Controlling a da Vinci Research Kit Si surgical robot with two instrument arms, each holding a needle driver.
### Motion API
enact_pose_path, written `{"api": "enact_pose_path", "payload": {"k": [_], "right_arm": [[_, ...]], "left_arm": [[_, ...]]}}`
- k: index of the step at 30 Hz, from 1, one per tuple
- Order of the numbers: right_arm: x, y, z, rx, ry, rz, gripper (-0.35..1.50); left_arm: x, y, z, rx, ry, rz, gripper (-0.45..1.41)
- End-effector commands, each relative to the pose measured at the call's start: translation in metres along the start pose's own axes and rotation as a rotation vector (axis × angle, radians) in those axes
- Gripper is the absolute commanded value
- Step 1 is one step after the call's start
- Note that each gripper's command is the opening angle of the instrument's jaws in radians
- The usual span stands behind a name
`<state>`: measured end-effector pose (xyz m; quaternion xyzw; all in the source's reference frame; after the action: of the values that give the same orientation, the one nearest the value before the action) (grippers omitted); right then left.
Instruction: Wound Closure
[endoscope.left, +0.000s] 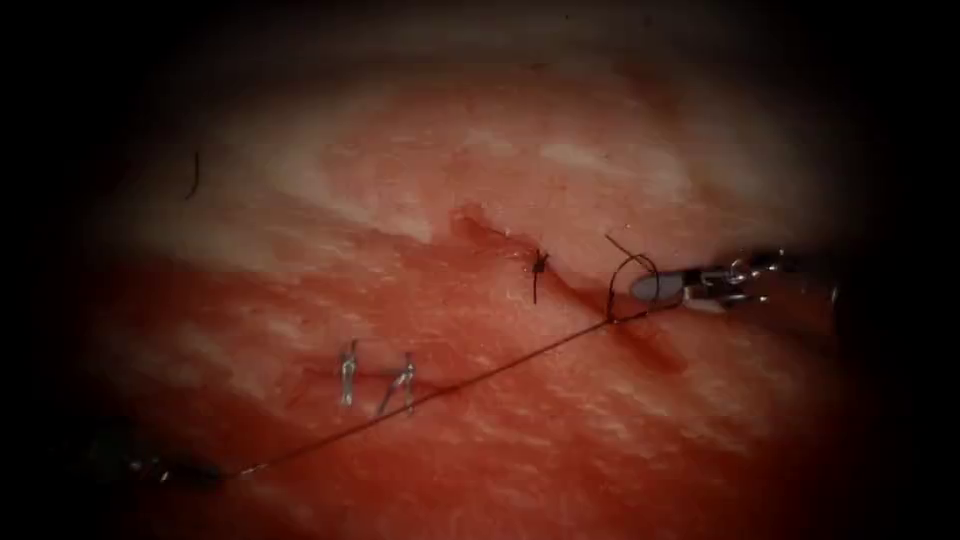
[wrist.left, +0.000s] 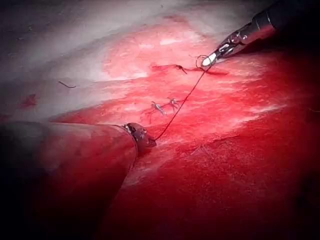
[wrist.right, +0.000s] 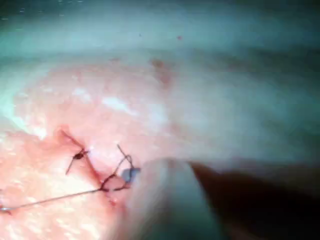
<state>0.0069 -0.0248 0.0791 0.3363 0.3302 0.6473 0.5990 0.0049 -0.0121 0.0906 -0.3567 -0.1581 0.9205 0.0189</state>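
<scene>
The cut (endoscope.left: 560, 285) runs slantwise across the tissue (endoscope.left: 520, 420). My right tool (endoscope.left: 655, 288) comes in from the right and lies at the cut's right end, jaws together. A loop of thread (endoscope.left: 630, 265) curls around its tip, and a short free tail (endoscope.left: 615, 243) sticks up beside it. From that spot the long thread (endoscope.left: 450, 385) runs taut down to the lower left. There my left tool (endoscope.left: 170, 468) is shut on it, as the left wrist view shows at the left tool (wrist.left: 142, 139). The right wrist view shows the loop of thread (wrist.right: 120, 172) at the right tool's tip (wrist.right: 131, 174).
A tied stitch (endoscope.left: 540, 263) with short ends sits on the cut left of the right tool. Two small metal clips (endoscope.left: 347, 375) (endoscope.left: 402, 385) stand in the tissue near the taut thread. A loose scrap of thread (endoscope.left: 193, 175) lies at the far upper left.
</scene>
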Motion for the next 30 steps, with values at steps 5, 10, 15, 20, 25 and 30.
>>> {"api": "enact_pose_path", "payload": {"k": [5,10,15,20,25,30], "right_arm": [[0.0005,0.0002,0.0014,-0.01,0.009,0.009,-0.35],[0.0007,0.0002,0.0014,-0.02,0.007,0.011,-0.35],[0.0009,0.0002,0.0014,-0.039,0.019,0.021,-0.35],[0.0014,0.0004,0.0012,-0.041,0.111,0.051,-0.35],[0.0015,0.0002,0.0006,-0.023,0.225,0.084,-0.35],[0.0017,-0.0002,-0.0008,-0.015,0.307,0.111,-0.35]], "left_arm": [[-0.0008,0.0026,-0.0013,0.009,0.012,-0.01,-0.45],[-0.0023,0.0046,-0.0043,0.032,0.013,-0.032,-0.45],[-0.0042,0.0061,-0.0065,0.048,0.011,-0.054,-0.45],[-0.0056,0.0076,-0.0076,0.061,0.013,-0.076,-0.45],[-0.0064,0.0091,-0.0076,0.076,0.007,-0.085,-0.45],[-0.0066,0.0101,-0.0076,0.075,0.01,-0.096,-0.45]]}}
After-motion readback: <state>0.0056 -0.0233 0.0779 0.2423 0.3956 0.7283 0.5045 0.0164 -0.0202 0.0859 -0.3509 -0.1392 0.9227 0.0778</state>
